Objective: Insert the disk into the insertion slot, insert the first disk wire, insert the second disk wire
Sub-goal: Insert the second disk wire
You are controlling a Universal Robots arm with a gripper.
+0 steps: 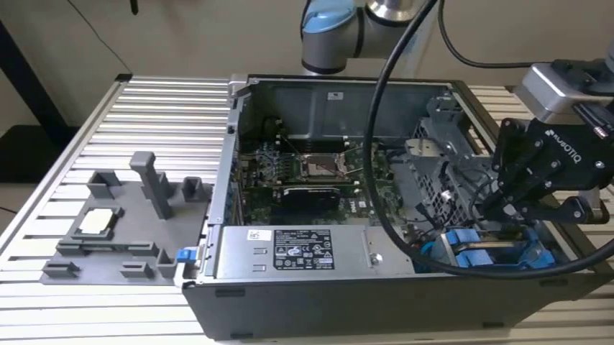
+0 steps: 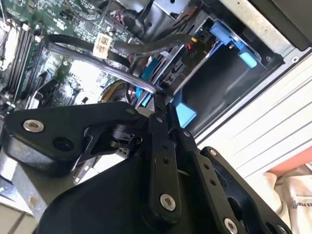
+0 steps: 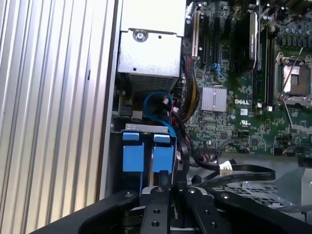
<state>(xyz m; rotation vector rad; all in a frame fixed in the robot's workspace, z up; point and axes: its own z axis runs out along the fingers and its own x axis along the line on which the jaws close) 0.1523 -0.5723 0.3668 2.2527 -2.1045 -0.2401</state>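
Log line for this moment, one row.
gripper: shut, over drive cage | wire: near fingertips, grasp unclear | blue frames: seated side by side | case: open

Small unreadable print on power-supply label (image 1: 302,257)

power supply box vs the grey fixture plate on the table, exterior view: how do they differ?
The power supply box sits inside the open computer case; the grey fixture plate lies outside it on the slatted table, toward the exterior view's left. The box is bare sheet metal with a printed label; the plate is matte grey with upright posts and a small pale block on it. The gripper is far nearer the box. Both are grey.
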